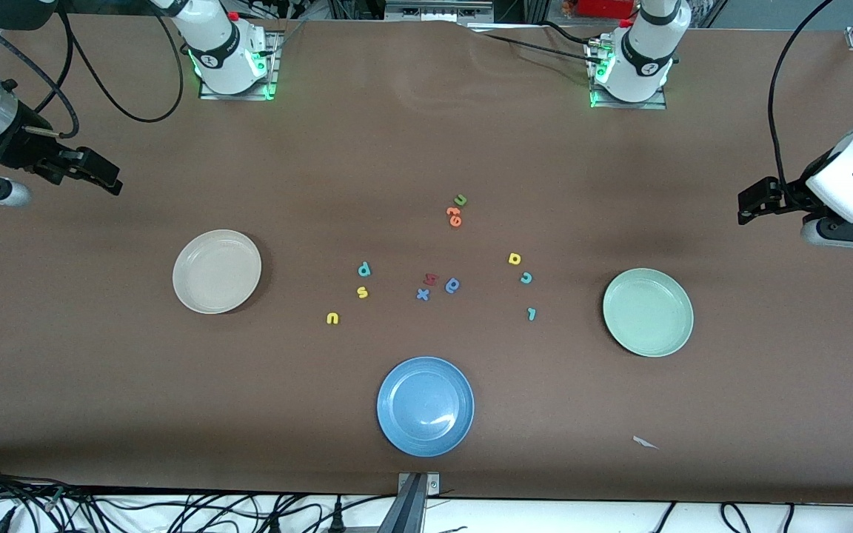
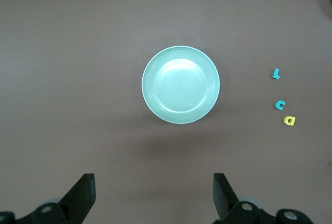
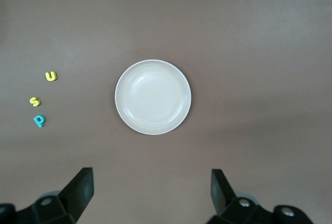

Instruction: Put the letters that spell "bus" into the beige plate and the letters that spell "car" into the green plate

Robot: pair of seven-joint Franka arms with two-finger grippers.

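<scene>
The beige plate (image 1: 217,271) (image 3: 153,97) lies empty toward the right arm's end of the table. Beside it lie a teal p (image 1: 363,269) (image 3: 39,121), a yellow s (image 1: 362,292) (image 3: 35,101) and a yellow u (image 1: 332,318) (image 3: 51,75). The green plate (image 1: 648,312) (image 2: 180,84) is empty toward the left arm's end, with a yellow a (image 1: 514,258) (image 2: 289,120), a teal c (image 1: 526,277) (image 2: 280,105) and a teal r (image 1: 531,314) (image 2: 276,73) beside it. My right gripper (image 1: 112,183) (image 3: 150,175) and left gripper (image 1: 743,211) (image 2: 154,182) hover open and empty over bare table at their own ends.
A blue plate (image 1: 425,406) sits nearest the front camera. Mid-table lie a green u (image 1: 460,200), orange letters (image 1: 455,216), a red letter (image 1: 430,279), a blue x (image 1: 422,295) and a blue round letter (image 1: 453,285). A white scrap (image 1: 645,442) lies near the front edge.
</scene>
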